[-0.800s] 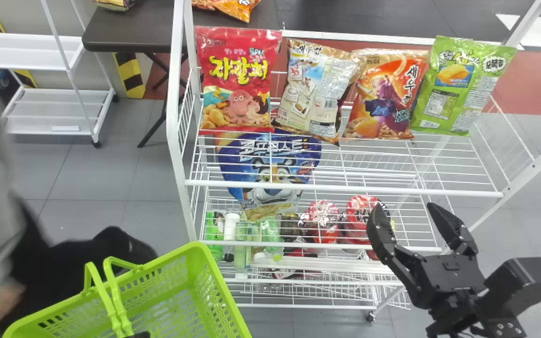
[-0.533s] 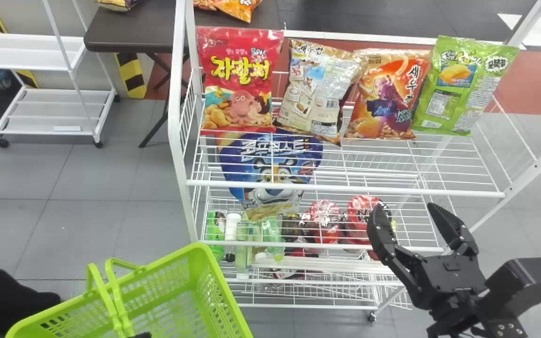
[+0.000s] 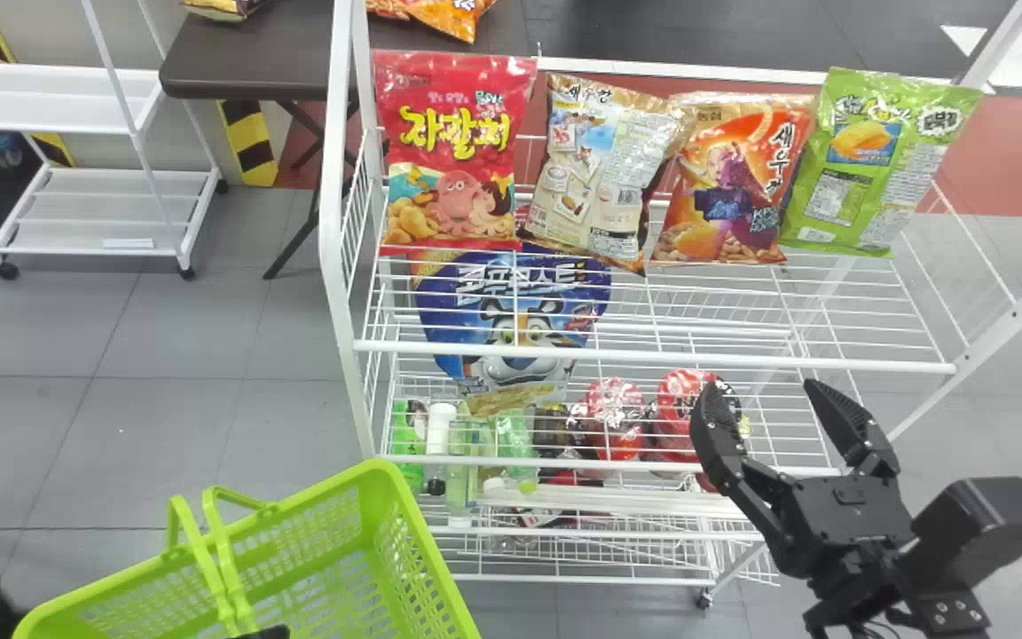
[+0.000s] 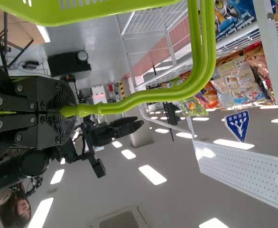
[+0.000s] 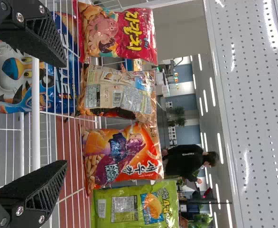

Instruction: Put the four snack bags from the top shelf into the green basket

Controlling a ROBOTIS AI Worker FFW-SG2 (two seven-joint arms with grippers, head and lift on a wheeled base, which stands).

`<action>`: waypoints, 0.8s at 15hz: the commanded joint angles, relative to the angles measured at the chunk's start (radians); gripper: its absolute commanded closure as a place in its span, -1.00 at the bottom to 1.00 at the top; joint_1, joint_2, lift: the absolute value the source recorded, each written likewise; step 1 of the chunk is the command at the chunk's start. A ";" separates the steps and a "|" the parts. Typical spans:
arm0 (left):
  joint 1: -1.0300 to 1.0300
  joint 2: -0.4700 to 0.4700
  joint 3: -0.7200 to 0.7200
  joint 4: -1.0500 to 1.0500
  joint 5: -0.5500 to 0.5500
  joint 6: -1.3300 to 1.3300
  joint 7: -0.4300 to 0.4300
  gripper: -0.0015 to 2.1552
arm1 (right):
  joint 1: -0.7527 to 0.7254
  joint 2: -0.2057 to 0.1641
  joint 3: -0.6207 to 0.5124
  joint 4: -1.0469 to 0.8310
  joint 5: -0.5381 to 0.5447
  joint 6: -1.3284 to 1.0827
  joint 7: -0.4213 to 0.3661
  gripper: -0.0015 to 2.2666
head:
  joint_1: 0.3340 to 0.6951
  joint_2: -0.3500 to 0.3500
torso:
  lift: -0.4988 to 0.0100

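On the top shelf stand, from left to right, a red bag point(image 3: 453, 151), a beige-brown bag point(image 3: 600, 169), an orange bag point(image 3: 733, 177) and a green bag point(image 3: 875, 164). My right gripper point(image 3: 773, 408) is open and empty in front of the rack, lower than the bags. In the right wrist view my right gripper point(image 5: 58, 114) stands apart around air, facing the beige-brown bag point(image 5: 117, 92) and orange bag point(image 5: 122, 156). The green basket point(image 3: 413, 550) is at the lower left. My left gripper point(image 4: 68, 111) is shut on the basket's handle point(image 4: 143, 97).
The white rack's front rail point(image 3: 653, 357) runs between my right gripper and the bags. A blue cereal bag point(image 3: 515, 319) is on the shelf below, with bottles point(image 3: 458, 453) and red packages point(image 3: 613, 417) lower down. A dark table point(image 3: 245, 53) stands behind left.
The person at the left has moved out of the head view. My right gripper has shifted very slightly to the left and up. The bags have stayed in place.
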 commanded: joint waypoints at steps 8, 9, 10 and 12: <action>-0.054 0.008 -0.017 0.001 0.003 0.068 -0.011 0.99 | -0.403 0.011 0.203 0.191 0.073 0.304 -0.086 -0.92 | 1.00 0.05 | 0.96; -0.054 0.008 -0.015 0.001 0.003 0.068 -0.011 0.99 | -0.453 0.012 0.234 0.232 0.072 0.316 -0.086 -0.92 | 1.00 0.11 | 0.96; -0.054 0.008 -0.015 0.000 0.003 0.068 -0.011 0.99 | -0.513 0.017 0.272 0.281 0.072 0.331 -0.087 -0.92 | 1.00 0.23 | 0.96; -0.058 0.008 -0.014 0.003 0.003 0.068 -0.011 0.99 | -0.619 0.023 0.337 0.372 0.073 0.350 -0.138 -0.91 | 1.00 0.36 | 0.96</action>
